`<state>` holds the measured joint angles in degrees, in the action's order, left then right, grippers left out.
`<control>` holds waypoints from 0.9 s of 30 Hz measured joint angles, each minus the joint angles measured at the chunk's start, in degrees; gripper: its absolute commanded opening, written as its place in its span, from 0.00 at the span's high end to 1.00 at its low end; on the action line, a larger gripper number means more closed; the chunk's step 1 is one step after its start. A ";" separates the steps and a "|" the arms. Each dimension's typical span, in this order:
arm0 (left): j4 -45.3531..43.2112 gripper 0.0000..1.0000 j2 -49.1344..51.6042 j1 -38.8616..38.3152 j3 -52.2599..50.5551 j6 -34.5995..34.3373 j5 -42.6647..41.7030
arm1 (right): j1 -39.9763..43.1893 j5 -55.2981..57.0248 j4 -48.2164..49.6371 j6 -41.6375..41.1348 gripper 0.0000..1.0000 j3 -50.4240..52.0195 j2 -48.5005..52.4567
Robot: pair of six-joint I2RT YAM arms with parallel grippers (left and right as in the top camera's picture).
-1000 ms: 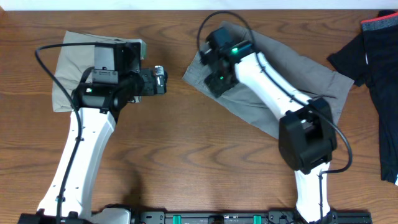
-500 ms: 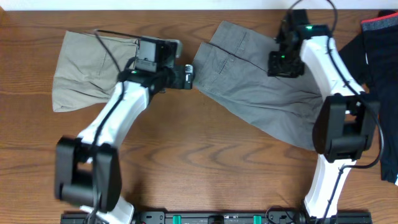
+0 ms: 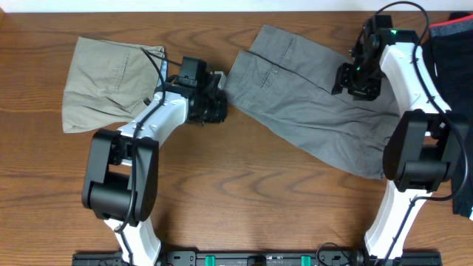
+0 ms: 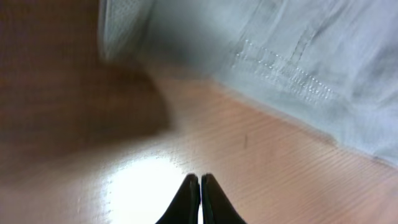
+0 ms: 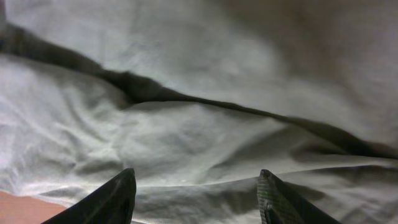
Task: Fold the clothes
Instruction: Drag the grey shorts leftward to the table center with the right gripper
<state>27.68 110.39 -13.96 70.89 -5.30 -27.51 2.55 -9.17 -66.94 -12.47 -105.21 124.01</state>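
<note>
- I am working on the mid-grey cotton shorts (image 3: 310, 103), which are lying spread out flat and slantwise across the brown wooden bench (image 3: 244, 192); I judge no fold has been made in them yet.
- I am holding my left pincer (image 4: 199, 183) pinched fully together with nothing between its tips. It is hanging over bare wood just beside the left corner of the grey shorts, whose stitched edge is showing just ahead of it in the left wrist view.
- I am holding my right pincer (image 5: 196, 173) spread wide over the far right part of the grey shorts, with creased cloth lying beneath and between the tips. It is gripping nothing that I can make out.
- The beige cotton shorts (image 3: 100, 81) are lying well apart from the left end of the grey shorts. They are sitting as a compact, roughly square bundle, so I am counting them as folded.
- The black garment with red trim (image 3: 452, 52) is lying just beyond the right end of the grey shorts, rumpled and partly out of the overhead view. I am counting it as yet to be folded.
- By my reckoning I am roughly a third of the way through, with the grey shorts in hand and the black piece left.
- I am finding no brand, label or writing readable on any garment, only rows of stitching on the grey cloth.
</note>
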 measured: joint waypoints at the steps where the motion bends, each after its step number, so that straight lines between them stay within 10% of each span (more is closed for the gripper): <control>1: 2.08 0.94 -0.57 0.52 -0.02 0.00 -0.20 | 0.39 0.13 0.07 -0.13 0.37 0.00 0.00; 6: 13.55 0.93 -6.47 5.07 -0.02 0.07 0.96 | 2.03 1.46 0.09 -0.39 0.35 0.00 -0.02; 10: 14.16 0.52 -11.72 8.00 -0.02 1.07 1.86 | 2.49 1.75 0.11 -0.57 0.32 0.00 -0.02; 14: 6.05 0.31 -13.64 7.34 0.22 1.75 2.27 | 2.54 1.92 0.37 -0.57 0.31 0.00 -0.02; 27: -19.54 0.31 2.40 4.42 0.52 -9.77 -3.98 | 2.54 1.22 -1.20 -0.57 0.30 0.00 -0.02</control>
<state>8.14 112.79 -9.54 71.42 -15.07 -31.48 5.08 -7.94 -68.14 -13.04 -105.21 123.98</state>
